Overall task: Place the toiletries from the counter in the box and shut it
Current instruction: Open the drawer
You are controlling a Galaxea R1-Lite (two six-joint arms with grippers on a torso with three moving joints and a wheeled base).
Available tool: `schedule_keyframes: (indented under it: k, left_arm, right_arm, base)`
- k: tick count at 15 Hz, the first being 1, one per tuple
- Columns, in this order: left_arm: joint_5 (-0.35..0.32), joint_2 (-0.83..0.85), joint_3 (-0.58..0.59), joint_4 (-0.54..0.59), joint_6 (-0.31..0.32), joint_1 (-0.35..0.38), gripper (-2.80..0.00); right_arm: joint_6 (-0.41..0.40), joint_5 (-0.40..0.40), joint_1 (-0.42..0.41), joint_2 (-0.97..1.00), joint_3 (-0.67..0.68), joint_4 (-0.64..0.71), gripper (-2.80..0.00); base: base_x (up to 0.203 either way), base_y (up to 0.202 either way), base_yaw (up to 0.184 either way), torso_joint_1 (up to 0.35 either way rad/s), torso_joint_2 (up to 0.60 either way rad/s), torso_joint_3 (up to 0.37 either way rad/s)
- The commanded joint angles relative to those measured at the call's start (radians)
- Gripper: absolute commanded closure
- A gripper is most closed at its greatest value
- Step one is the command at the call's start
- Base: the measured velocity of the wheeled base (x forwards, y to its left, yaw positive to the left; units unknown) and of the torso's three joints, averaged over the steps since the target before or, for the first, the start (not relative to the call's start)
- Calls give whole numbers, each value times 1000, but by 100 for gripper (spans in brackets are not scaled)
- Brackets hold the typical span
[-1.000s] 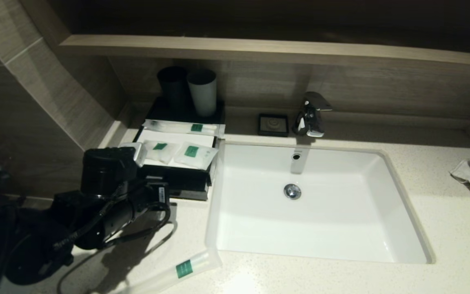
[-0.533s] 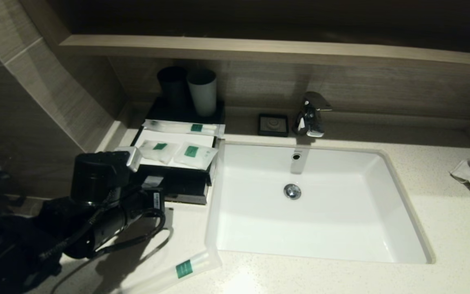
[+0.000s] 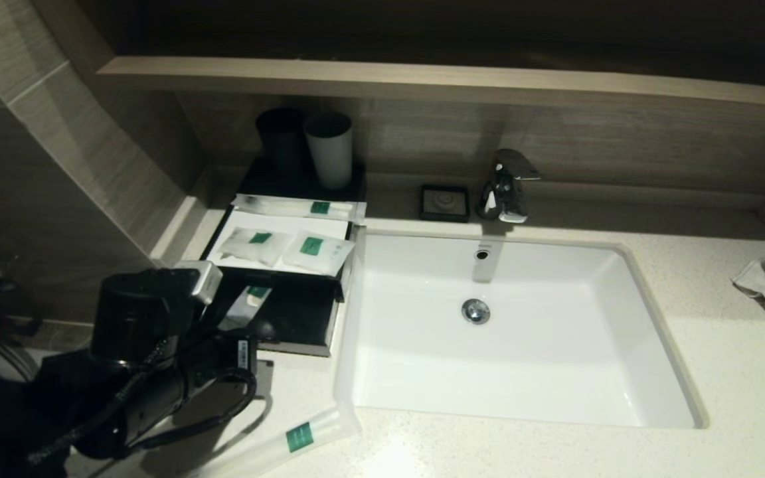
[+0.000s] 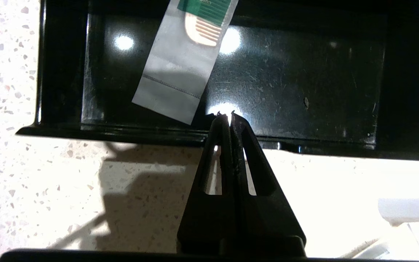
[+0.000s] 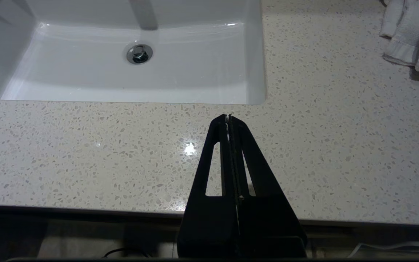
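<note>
Only the left wrist view shows the comb packet (image 4: 184,62) inside the drawer (image 4: 304,72).

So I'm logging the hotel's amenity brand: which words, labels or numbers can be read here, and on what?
Comb packet in the drawer, green label: only a cut-off "co..." shows; not readable.
Long packet on the counter, green label: too small to read.
Two pouches on the box top, green labels: too small to read.
Slim packet behind them, green label: too small to read.
Nothing else bears readable text.

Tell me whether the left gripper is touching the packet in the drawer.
Apart. The left wrist view shows the shut left gripper at the drawer's front edge, with bare black floor between its tips and the packet.
</note>
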Motion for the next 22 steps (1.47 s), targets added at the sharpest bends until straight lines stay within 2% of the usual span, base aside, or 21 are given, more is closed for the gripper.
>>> schedule_keyframes:
  k: [1, 4, 16, 22]
  left_arm:
    - [3, -30, 17, -1, 0, -3, 0]
    - [1, -62, 22, 42, 0, -3, 0]
    - [3, -100, 51, 81, 1, -5, 0]
    - [2, -182, 8, 125, 1, -4, 0]
  right_arm:
    - [0, 0, 0, 2, 0, 0, 0]
    - [0, 0, 0, 2, 0, 0, 0]
    - [0, 0, 0, 2, 0, 0, 0]
    - [0, 0, 0, 2, 0, 0, 0]
  base:
    - [0, 0, 0, 0, 0, 0]
    - [0, 0, 0, 0, 0, 0]
    - [0, 0, 0, 0, 0, 0]
    - [0, 0, 0, 0, 0, 0]
